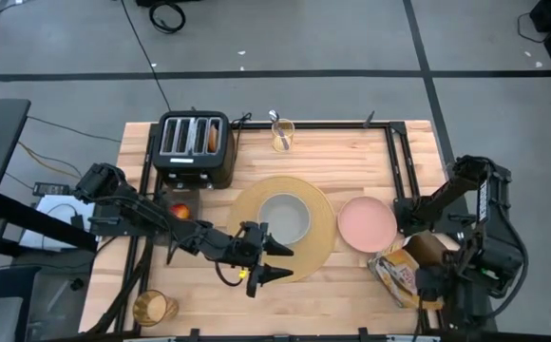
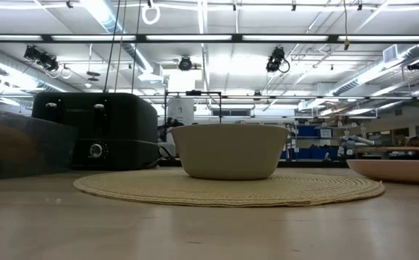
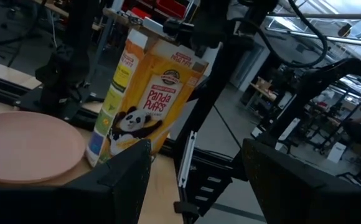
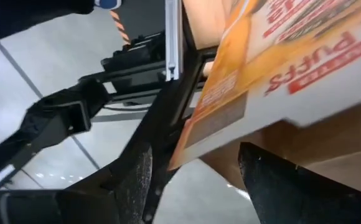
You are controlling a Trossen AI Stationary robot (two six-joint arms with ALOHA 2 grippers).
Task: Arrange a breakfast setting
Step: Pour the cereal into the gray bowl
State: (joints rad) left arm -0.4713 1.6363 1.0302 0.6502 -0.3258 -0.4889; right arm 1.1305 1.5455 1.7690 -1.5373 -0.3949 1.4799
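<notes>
The round tan placemat [image 1: 325,228] lies in the middle of the wooden table [image 1: 351,161], and everything else can be placed from it. The white bowl [image 1: 285,218] stands on the mat, slightly toward the toaster side of its centre; in the low view the bowl [image 2: 228,151] sits upright on the woven mat [image 2: 228,188]. The pink plate [image 1: 367,224] rests on the bare table just beside the mat, on the right arm's side, close to its edge. The red apple [image 1: 178,211] lies on the opposite side of the mat, close in front of the black toaster [image 1: 194,147], which stands beyond the mat's far left corner. A clear glass with a utensil in it [image 1: 282,135] stands past the mat's far edge, well apart from it. An amber glass [image 1: 154,308] stands at the table's near edge, well away from the mat on the left arm's side.

The left gripper [image 1: 274,261] hovers over the mat's near left edge, beside the bowl, its fingers [image 3: 126,180] spread and empty. The right gripper [image 1: 431,281] is nearer than the plate, at the table's near right corner, at a cereal box [image 1: 399,271] lying tipped there; its fingers [image 4: 274,177] are on either side of the box's open top, though whether they press it cannot be told.
</notes>
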